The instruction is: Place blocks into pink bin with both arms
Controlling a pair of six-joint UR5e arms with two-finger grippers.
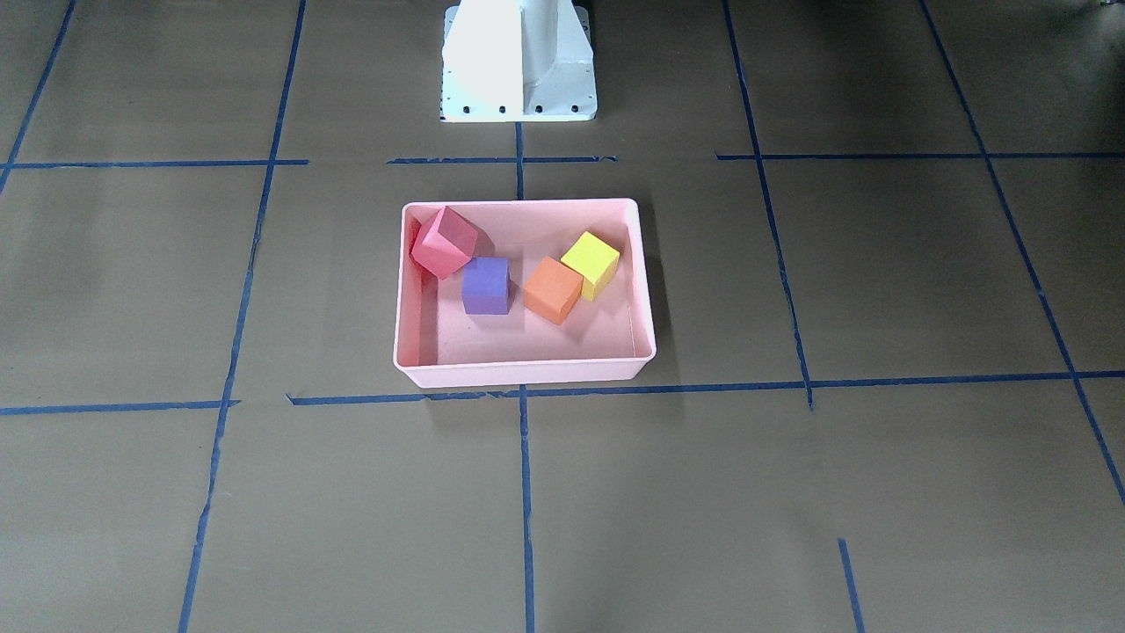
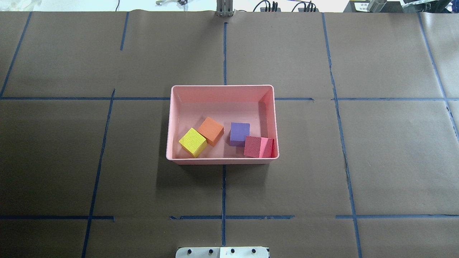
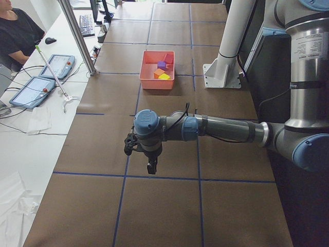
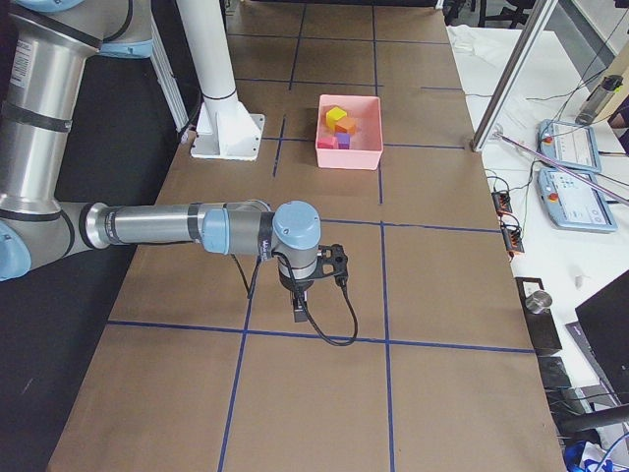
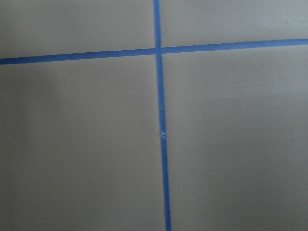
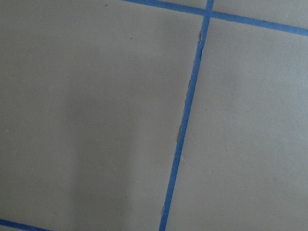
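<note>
Overhead exterior: purple block [image 2: 239,132], red-pink block [image 2: 254,146], orange block [image 2: 211,130] and yellow-green block [image 2: 192,142] all sitting inside pink bin [image 2: 222,88].
Exterior left: left tool [image 3: 150,165] hanging over desk [image 3: 169,211], pink bin well beyond it; opening cannot be told.
Exterior right: right tool [image 4: 298,311] hanging likewise, opening cannot be told.
Placing appearing complete; nothing needing picking next.

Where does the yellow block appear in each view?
Front-facing: yellow block, right half of the bin.
Overhead: block in the bin's lower-left corner.
Exterior left: block at the bin's near end.
Exterior right: block at its far end.
Wrist views: absent.
Landmark: orange block beside it.
</note>
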